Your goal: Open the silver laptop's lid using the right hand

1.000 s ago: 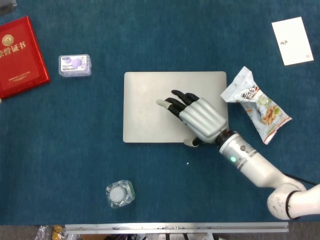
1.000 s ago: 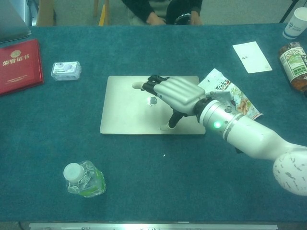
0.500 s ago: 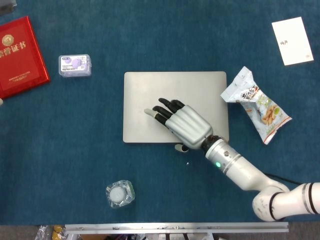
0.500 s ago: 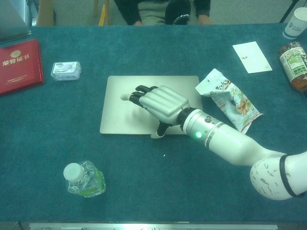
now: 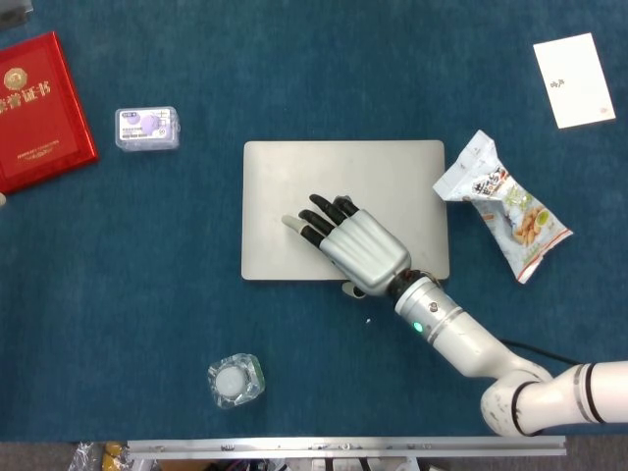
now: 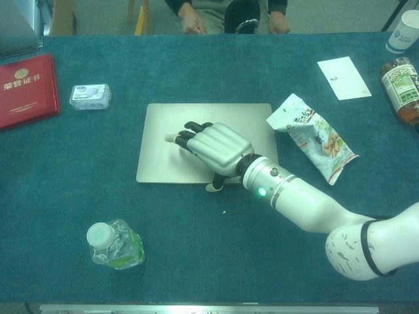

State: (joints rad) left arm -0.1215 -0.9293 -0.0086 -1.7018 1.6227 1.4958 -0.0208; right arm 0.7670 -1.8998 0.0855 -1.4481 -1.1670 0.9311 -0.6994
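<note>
A teal cloth-covered table filled both views under even, flat light. Along its near edge ran a metal rail. Beyond the far edge, the chest view showed pale floor, a wooden chair leg and a seated person.

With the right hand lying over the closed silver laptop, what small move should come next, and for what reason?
Probably hook the thumb under the front edge and lift a little. The flat silver laptop is closed, the right hand is spread over its lid with fingers pointing across it, and the thumb tip sits at the near edge, where the lid would open.
</note>
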